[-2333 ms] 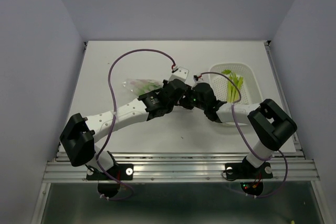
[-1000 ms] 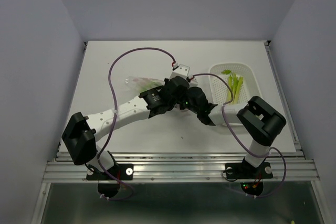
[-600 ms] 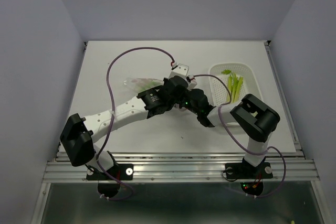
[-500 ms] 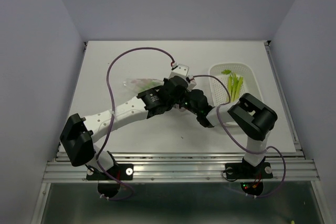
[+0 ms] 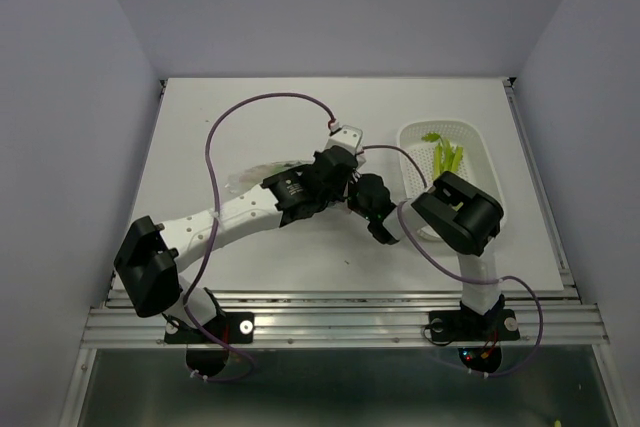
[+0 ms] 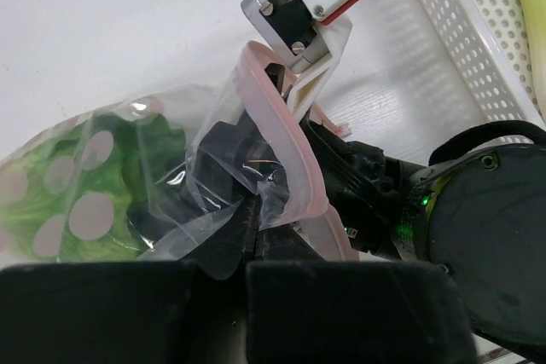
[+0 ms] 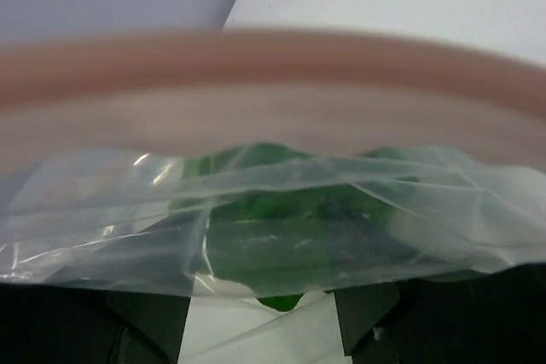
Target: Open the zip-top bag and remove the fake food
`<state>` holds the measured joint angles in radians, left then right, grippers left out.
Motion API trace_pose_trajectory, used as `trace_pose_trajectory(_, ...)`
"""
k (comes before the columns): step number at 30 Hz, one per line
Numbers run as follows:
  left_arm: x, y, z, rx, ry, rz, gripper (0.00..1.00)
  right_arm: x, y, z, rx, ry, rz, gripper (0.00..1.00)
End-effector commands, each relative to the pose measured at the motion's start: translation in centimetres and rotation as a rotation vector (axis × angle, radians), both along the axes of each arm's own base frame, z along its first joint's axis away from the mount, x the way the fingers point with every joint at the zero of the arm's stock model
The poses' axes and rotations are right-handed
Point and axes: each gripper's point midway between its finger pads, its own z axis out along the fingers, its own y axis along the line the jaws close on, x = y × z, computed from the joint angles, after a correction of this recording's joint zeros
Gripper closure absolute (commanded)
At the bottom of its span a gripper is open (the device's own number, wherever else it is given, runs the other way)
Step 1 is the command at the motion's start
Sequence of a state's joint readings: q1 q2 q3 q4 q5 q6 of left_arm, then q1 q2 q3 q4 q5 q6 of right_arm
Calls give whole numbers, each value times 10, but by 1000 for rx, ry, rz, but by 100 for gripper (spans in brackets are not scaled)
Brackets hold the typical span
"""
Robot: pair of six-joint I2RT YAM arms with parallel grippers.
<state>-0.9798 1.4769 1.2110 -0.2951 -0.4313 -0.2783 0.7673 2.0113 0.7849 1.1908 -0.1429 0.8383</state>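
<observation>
The zip-top bag point(image 5: 250, 175) lies left of centre, its pink zip strip point(image 6: 290, 159) facing right and open. My left gripper point(image 6: 252, 240) is shut on the upper lip of the bag beside the strip. My right gripper point(image 7: 260, 309) is open and reaches into the bag mouth, with one dark finger point(image 6: 226, 147) showing through the plastic. Green leafy fake food point(image 7: 290, 228) sits in the bag just ahead of the right jaws and also shows in the left wrist view point(image 6: 51, 185). In the top view both grippers meet near the bag mouth point(image 5: 340, 185).
A white perforated tray point(image 5: 497, 187) stands at the right with yellow-green stalks point(image 5: 450, 157) and a green leaf point(image 5: 432, 137) in it. Its corner point(image 6: 461, 49) is close behind the right wrist. Purple cables loop over the left arm.
My right arm has swung left from the tray and pushed its gripper into the bag mouth. The bag has slid slightly left. My left gripper has kept its hold.
</observation>
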Motion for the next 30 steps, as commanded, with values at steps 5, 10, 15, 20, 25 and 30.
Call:
trace_pose_trajectory(5,-13,-27,7,-88,8,-97,100,-13,38,57,139,-186,110,41)
trace_pose_trajectory(10,-20,-27,3,-88,17,-127,100,-27,42,52,156,-179,171,46)
trace_pose_trajectory(15,-40,-33,-18,-106,69,-244,100,-40,40,34,71,-143,206,47)
trace_pose_trajectory(20,-52,-38,-34,-84,104,-328,100,-50,33,21,19,-138,213,46)
trace_pose_trajectory(25,-62,-39,-33,-73,99,-388,100,-61,37,23,23,-169,282,47)
trace_pose_trajectory(30,-69,-39,-32,-60,86,-414,100,-68,40,28,51,-195,327,61)
